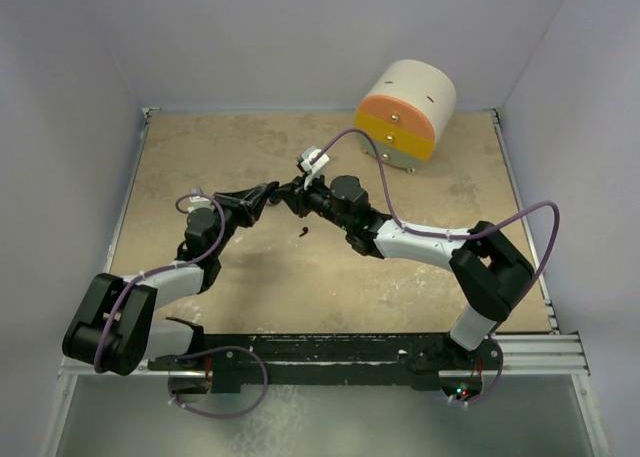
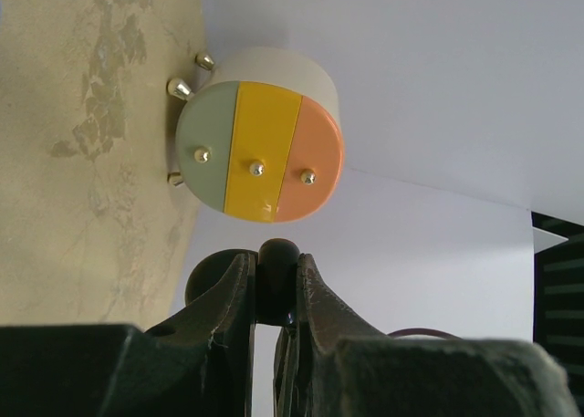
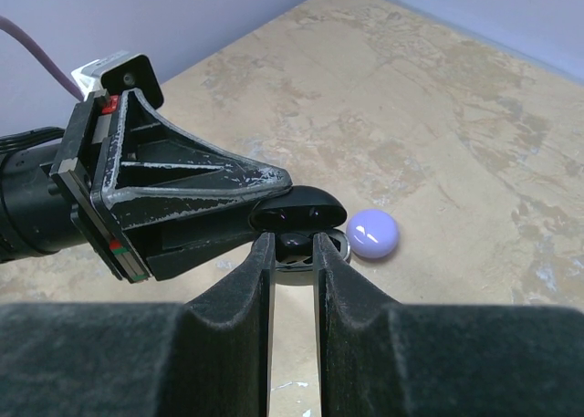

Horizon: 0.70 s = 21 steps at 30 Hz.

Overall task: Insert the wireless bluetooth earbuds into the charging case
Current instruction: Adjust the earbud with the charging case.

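My left gripper (image 1: 268, 195) is shut on the black charging case (image 3: 306, 207) and holds it above the table with its lid open. In the left wrist view the case (image 2: 277, 276) sits pinched between my fingertips. My right gripper (image 3: 294, 244) meets it from the right (image 1: 297, 197) and is shut on a black earbud (image 3: 294, 246), which it holds at the case's open base. A tiny black piece (image 1: 303, 233) lies on the table just below the two grippers. No lavender earbud shows.
A closed lavender puck (image 3: 374, 234) lies on the table just beyond the case. A round cream drawer unit (image 1: 405, 110) with green, yellow and orange fronts stands at the back right, also in the left wrist view (image 2: 260, 152). White walls enclose the table.
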Tool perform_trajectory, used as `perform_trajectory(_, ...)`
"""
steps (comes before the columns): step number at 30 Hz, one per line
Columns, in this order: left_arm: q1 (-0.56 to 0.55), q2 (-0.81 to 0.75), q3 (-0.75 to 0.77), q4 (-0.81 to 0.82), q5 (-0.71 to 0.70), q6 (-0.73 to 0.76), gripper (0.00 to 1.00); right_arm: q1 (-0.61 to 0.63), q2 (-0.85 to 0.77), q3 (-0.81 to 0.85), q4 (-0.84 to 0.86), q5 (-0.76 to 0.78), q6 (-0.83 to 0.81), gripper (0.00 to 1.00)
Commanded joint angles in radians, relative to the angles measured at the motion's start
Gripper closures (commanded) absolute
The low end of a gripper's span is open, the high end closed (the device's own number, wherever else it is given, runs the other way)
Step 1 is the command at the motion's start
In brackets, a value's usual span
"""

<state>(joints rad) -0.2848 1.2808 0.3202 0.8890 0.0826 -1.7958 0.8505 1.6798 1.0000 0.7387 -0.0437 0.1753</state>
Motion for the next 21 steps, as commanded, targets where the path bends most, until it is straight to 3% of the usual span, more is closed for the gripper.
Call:
perform_trajectory(1,-0.01,-0.025,0.025,0.067,0.009,-0.005,1.0,0.001,-0.02,0.039,0.024,0.011,-0.013,0.8)
perform_trajectory(21,-0.01,-0.059,0.013,0.041,-0.005,-0.002,1.0,0.001,-0.021,0.026,0.023,0.019,-0.017,0.8)
